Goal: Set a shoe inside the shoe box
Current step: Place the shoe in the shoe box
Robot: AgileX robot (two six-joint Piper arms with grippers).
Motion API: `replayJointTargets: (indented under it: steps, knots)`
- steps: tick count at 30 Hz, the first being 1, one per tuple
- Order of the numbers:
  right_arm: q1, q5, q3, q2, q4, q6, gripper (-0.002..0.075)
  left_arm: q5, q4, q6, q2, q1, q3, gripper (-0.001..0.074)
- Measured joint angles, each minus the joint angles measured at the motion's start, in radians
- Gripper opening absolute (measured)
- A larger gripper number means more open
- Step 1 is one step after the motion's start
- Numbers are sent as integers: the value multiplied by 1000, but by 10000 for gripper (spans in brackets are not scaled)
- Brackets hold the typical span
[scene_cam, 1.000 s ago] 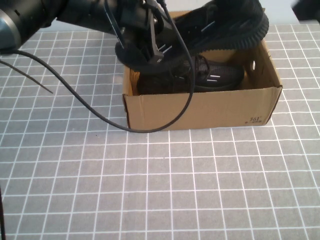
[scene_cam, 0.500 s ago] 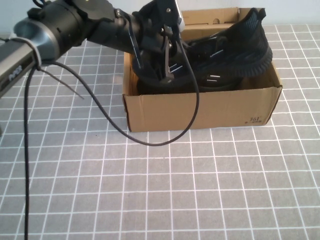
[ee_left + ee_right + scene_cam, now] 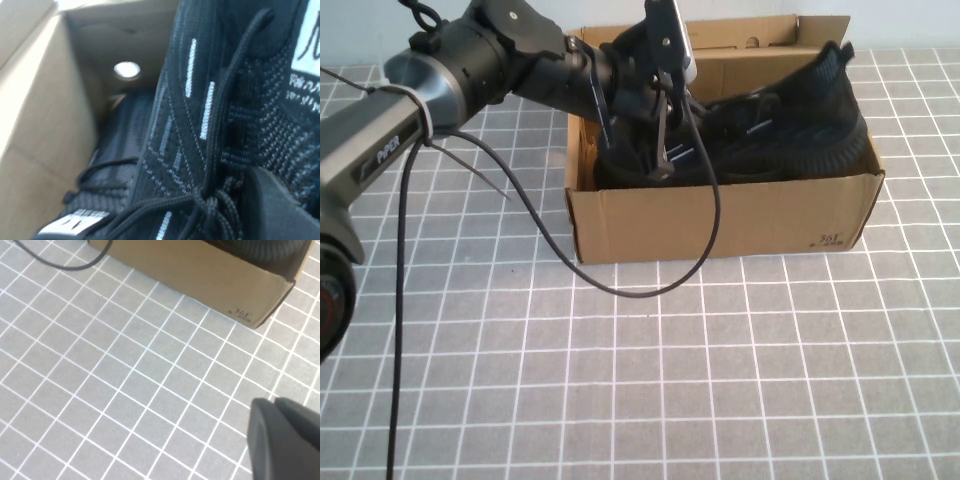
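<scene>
Lowered since a second ago, the shoe [image 3: 790,130] now sits inside the shoe box [image 3: 720,215] atop its twin. My left gripper [image 3: 655,120] reaches into the box, clamped on its laced top. Right gripper [image 3: 285,437] hovers over the grid mat [image 3: 620,380]; it's shut and empty.

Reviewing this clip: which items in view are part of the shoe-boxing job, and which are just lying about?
In the job:
shoe, lowered into the box
shoe box
left gripper, inside the box

Just there:
second shoe, in the box underneath
right gripper, over the gridded mat
</scene>
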Motion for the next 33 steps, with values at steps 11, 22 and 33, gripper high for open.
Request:
replayJointTargets:
  steps: [11, 22, 33]
  knots:
    - [0, -19, 4, 0, 0, 2, -16, 37, 22, 45, 15, 0, -8, 27]
    - [0, -22, 4, 0, 0, 2, -16, -9, 14, 50, 49, 0, -10, 24]
    - [0, -32, 4, 0, 2, 2, -16, -40, -8, 54, 41, -5, -89, 23]
